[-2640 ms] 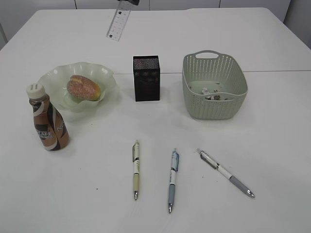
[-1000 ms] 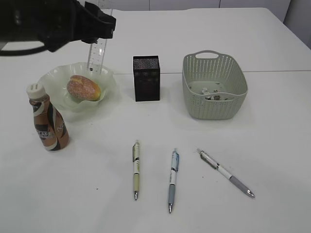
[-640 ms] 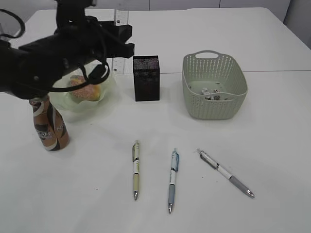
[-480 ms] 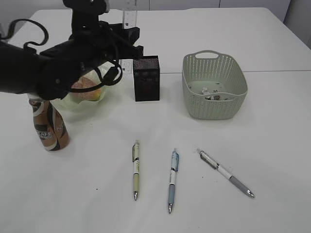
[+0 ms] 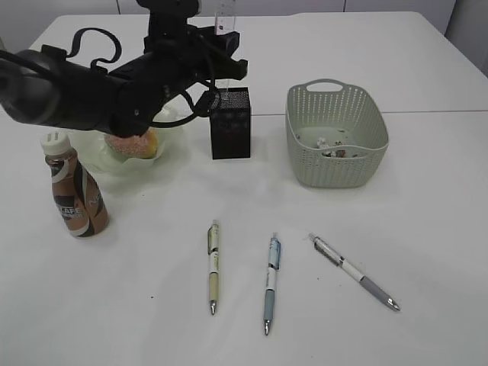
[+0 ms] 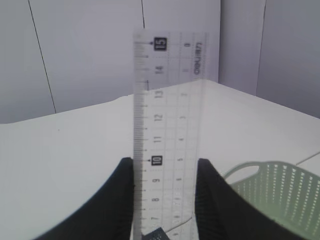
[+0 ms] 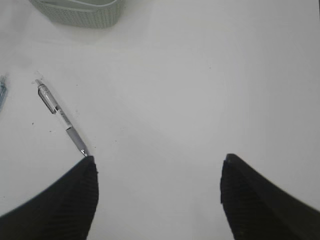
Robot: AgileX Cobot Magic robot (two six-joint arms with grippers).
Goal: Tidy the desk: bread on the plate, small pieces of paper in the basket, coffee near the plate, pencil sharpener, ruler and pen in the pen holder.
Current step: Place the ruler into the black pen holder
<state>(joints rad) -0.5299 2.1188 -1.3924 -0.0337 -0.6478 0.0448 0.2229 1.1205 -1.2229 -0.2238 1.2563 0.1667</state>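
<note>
My left gripper [image 5: 223, 55] is shut on the clear ruler [image 5: 226, 18], which it holds upright just above the black mesh pen holder [image 5: 229, 123]. In the left wrist view the ruler [image 6: 167, 115] stands between both fingers [image 6: 117, 200], with a corner of the pen holder [image 6: 155, 235] below it. The bread [image 5: 136, 143] lies on the pale-green plate [image 5: 93, 156], partly hidden by the arm. The coffee [image 5: 75, 191] stands beside the plate. Three pens [image 5: 213, 267] [image 5: 271, 282] [image 5: 354, 272] lie on the desk [image 5: 427, 229]. My right gripper [image 7: 159, 160] hangs open over bare desk beside a pen [image 7: 62, 120]. The pencil sharpener is out of view.
The sage-green basket [image 5: 335, 133] stands right of the pen holder with small pieces of paper [image 5: 332, 147] inside. Its rim shows in the left wrist view [image 6: 270, 190] and the right wrist view [image 7: 80, 12]. My left arm [image 5: 84, 88] stretches over the plate.
My left arm has carried the ruler to the right, from over the plate to above the pen holder. The pens, basket and bottle have not moved.
</note>
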